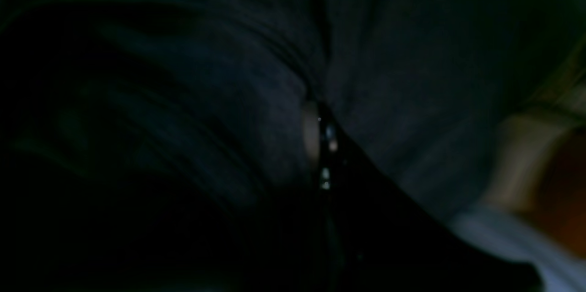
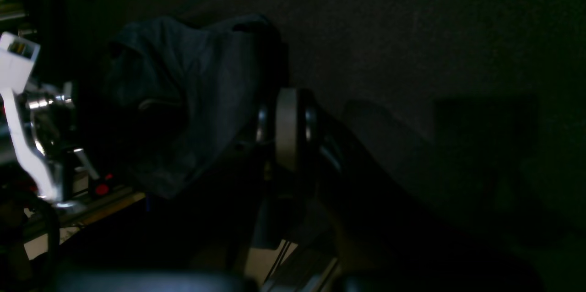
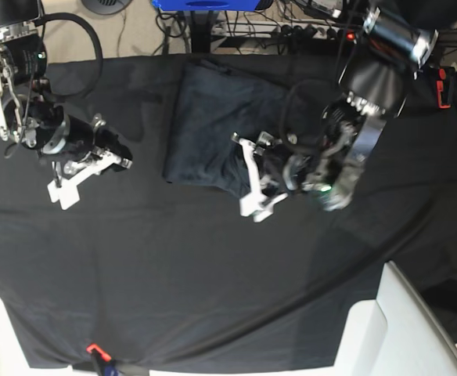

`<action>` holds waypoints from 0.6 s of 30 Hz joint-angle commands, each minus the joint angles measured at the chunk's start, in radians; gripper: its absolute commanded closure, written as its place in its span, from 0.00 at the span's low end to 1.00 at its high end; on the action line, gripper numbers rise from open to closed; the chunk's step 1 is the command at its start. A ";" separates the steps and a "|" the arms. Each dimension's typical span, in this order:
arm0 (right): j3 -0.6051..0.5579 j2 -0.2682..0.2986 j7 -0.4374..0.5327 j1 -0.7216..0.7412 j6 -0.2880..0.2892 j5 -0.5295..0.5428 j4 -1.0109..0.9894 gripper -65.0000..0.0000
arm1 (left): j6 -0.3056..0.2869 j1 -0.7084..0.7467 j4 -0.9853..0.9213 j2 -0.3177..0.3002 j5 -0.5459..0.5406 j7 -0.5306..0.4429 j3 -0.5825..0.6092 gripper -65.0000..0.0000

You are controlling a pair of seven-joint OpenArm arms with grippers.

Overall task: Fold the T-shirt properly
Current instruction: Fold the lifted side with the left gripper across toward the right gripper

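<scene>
The T-shirt [image 3: 209,125] lies bunched into a rough rectangle on the black-clothed tabletop [image 3: 213,274], toward the far middle. The left hand [image 3: 248,176] is at the shirt's near right corner, closed with dark cloth pinched between its fingers [image 1: 311,132]. The right hand [image 3: 123,157] hangs closed and empty over bare cloth, well apart from the shirt.

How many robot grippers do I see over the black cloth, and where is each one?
2. The left gripper is at the T-shirt, at its near edge right of centre. The right gripper hovers apart over the black cloth, at the left. Both look shut.
</scene>
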 commanded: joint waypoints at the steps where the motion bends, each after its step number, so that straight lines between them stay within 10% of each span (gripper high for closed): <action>1: 0.006 0.012 0.008 0.010 0.009 0.013 0.012 0.97 | -0.003 -0.027 0.025 0.005 0.016 -0.007 0.046 1.00; 18: 0.084 0.012 0.005 0.015 0.009 0.011 0.011 0.97 | -0.007 -0.129 0.121 0.084 0.367 -0.013 0.386 1.00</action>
